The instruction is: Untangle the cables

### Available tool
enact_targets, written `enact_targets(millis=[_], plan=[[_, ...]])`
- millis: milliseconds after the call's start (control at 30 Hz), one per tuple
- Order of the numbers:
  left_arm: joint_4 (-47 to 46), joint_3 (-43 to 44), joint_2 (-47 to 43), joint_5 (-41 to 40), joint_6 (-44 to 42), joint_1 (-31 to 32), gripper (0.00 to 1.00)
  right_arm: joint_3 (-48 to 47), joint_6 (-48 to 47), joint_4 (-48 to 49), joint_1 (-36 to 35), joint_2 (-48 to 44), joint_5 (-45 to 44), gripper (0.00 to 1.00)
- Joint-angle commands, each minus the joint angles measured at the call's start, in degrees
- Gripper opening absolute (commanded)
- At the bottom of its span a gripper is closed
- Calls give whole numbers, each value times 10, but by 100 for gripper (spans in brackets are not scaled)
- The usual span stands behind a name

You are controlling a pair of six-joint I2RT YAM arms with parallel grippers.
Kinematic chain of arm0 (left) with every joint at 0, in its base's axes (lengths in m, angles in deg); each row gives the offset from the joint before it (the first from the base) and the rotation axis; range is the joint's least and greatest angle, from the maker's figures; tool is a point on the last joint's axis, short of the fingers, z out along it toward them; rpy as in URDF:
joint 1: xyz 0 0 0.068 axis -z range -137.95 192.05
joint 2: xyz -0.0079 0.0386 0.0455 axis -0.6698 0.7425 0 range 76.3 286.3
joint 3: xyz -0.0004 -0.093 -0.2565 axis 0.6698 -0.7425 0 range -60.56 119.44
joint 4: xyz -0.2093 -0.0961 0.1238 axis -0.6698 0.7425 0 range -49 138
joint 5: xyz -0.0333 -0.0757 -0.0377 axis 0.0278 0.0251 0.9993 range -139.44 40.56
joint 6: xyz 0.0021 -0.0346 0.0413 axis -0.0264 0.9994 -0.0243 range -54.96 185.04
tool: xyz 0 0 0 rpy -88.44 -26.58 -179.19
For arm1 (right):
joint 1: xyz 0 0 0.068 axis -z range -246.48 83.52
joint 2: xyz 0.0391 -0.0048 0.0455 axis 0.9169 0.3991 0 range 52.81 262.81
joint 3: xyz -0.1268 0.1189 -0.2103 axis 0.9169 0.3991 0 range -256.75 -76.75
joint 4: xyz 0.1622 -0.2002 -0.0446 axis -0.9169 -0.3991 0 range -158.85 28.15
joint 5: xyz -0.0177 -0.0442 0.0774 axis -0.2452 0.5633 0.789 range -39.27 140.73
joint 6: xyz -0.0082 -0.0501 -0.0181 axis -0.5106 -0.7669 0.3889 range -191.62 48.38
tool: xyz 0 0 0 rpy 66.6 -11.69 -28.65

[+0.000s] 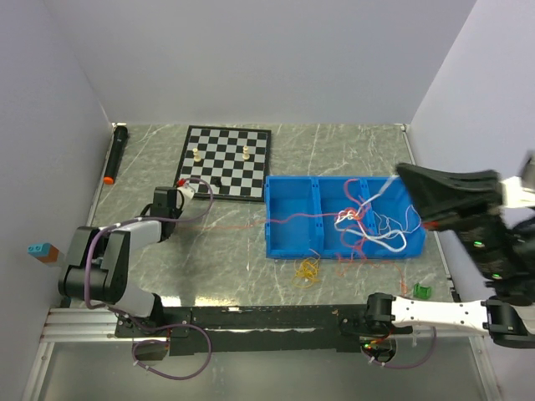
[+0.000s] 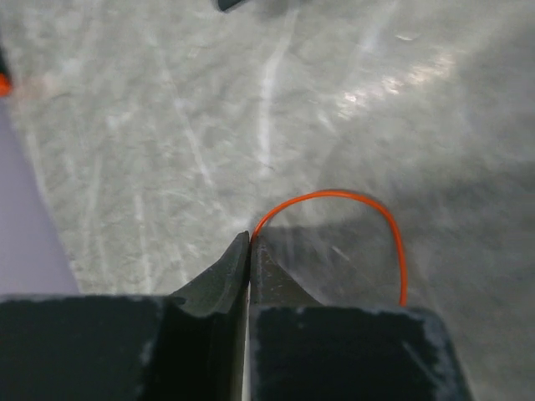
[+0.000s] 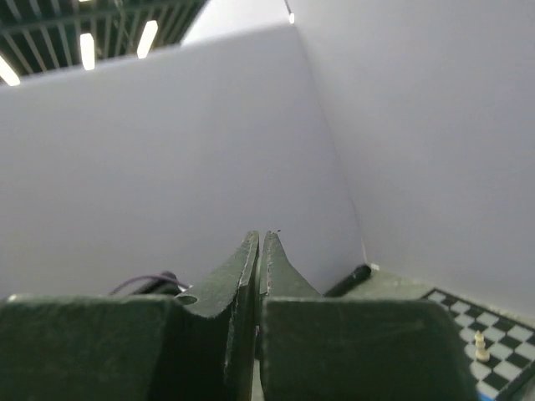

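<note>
A blue bin (image 1: 288, 242) with three compartments holds a tangle of red and white cables (image 1: 361, 224). My left gripper (image 1: 185, 192) sits low by the chessboard's near corner, shut on a thin orange-red cable (image 2: 334, 194). That cable loops out of its tips (image 2: 250, 238) and runs faintly across the table (image 1: 238, 224) toward the bin. My right gripper (image 1: 399, 171) is raised above the bin's right end. A white cable (image 1: 372, 197) runs straight up from the tangle to its tip. The right wrist view shows its jaws (image 3: 260, 236) pressed together. A yellow-orange cable heap (image 1: 308, 271) lies in front of the bin.
A chessboard (image 1: 227, 163) with a few pieces lies at the back left. A black marker with an orange tip (image 1: 115, 154) lies along the left wall. A small green object (image 1: 420, 290) sits near the right arm's base. A blue and brown block (image 1: 42, 251) is at far left.
</note>
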Motion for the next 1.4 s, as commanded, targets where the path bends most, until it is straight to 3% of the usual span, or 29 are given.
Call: enact_targets(millis=[0,100,233,433,633,767,800,900,1067,1200,1367], plan=[[159,46,-50,115,61,-1,17,-5,28,-24,-3,84,23,0],[235,92,-93,179,77,-2,45,2,43,-14,-3,113,39,0],[338,179,-151,297,101,-2,67,9,62,-2,-3,151,52,0],[443,246,-226,517,84,-3,71,17,91,30,-3,194,87,0],[533,192,-300,788,-122,-2,76,2,99,46,-3,232,110,0],[580,206,-283,868,-244,-3,78,-5,106,46,-2,246,117,0],[602,214,-276,895,-273,-3,90,-5,109,47,-1,248,118,0],[663,254,-244,967,-370,-3,97,2,119,58,2,249,127,0],[748,296,-208,1055,-488,-2,97,23,138,70,9,246,143,0],[848,304,-173,1086,-644,2,97,26,157,93,22,250,167,0],[846,307,-155,1102,-655,9,97,22,176,103,32,267,193,0]])
